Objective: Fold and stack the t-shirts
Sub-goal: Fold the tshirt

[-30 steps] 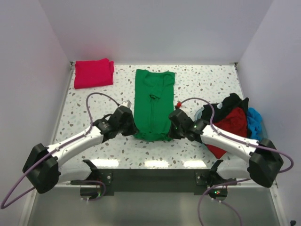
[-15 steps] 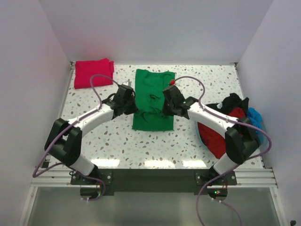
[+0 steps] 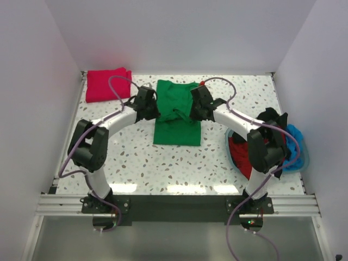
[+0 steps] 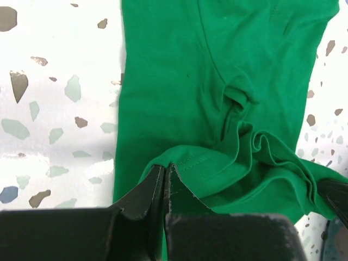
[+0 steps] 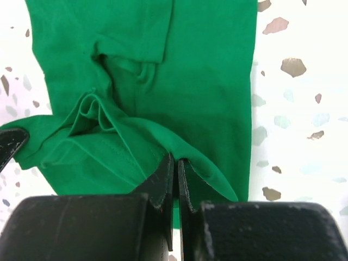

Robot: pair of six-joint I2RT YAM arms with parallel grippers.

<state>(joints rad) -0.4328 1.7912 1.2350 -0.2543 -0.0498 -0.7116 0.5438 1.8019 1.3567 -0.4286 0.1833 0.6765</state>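
**Folding the green shirt, both hem corners pinched**

The green shirt (image 3: 176,117) lies at the middle of the worktop (image 3: 136,157), collar toward the far wall. Its lower part is doubled up over its body. The left gripper (image 4: 165,171) is clenched on the hem (image 4: 198,163) near the shirt's left edge. The right gripper (image 5: 175,160) is clenched on the same hem near the right edge. In each wrist view the jaws stand tight together with a thin lip of cloth between them. From above, both grippers sit over the shirt's chest, one on each side.

Between the two grips the hem sags and gathers into a knot of wrinkles near the middle. This is light, limp cloth: it has no stiffness and droops wherever nothing holds it. It will likely drag on the layer beneath rather than slide flat. Hold at the corners looks right, since that gives the widest span. The slack suggests the grippers should draw a little apart before laying the hem down, or the fold may set with creases in it. The pinch is shallow on both sides, so a sharp tug could pull the hem free.

A crimson shirt (image 3: 107,85) lies folded at the far left corner, well apart from the green one; I judge it the place to stack. A pile (image 3: 266,138) of dark red, black and blue shirts waits at the right edge.
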